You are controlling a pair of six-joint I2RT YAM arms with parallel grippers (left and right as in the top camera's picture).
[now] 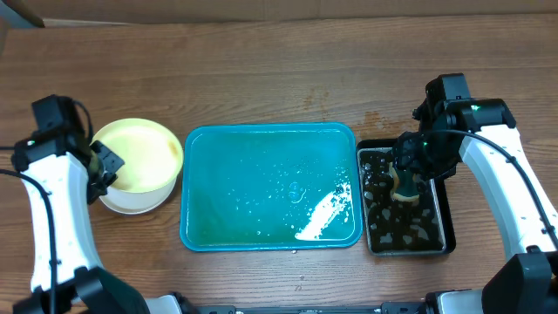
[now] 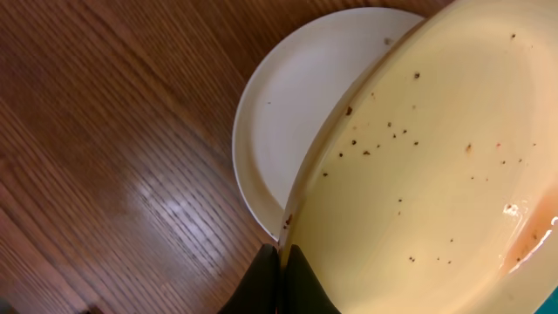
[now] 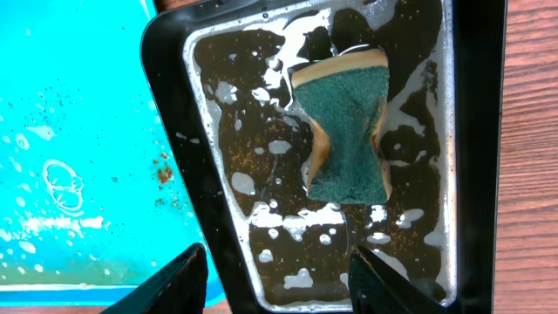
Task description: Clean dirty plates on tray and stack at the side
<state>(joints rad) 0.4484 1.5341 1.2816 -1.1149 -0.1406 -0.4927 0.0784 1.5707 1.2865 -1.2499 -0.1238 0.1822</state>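
Observation:
The pale yellow-green plate (image 1: 135, 153) is at the left of the table, overlapping a white plate (image 1: 131, 202) beneath it. My left gripper (image 1: 103, 166) is shut on the yellow-green plate's rim. In the left wrist view the fingers (image 2: 281, 257) pinch that rim; the plate (image 2: 418, 174) shows dark specks and a faint brown smear, with the white plate (image 2: 288, 113) under it. The teal tray (image 1: 253, 183) holds no plates, only water and foam. My right gripper (image 1: 410, 170) hangs open over the black pan, with nothing between its fingers (image 3: 179, 279).
A black pan (image 1: 440, 227) of dirty water stands right of the tray. A green-and-yellow sponge (image 3: 346, 122) lies loose in the pan (image 3: 235, 218), ahead of my right fingers. The tray (image 3: 70, 131) edge is just left of the pan. Bare wood surrounds everything.

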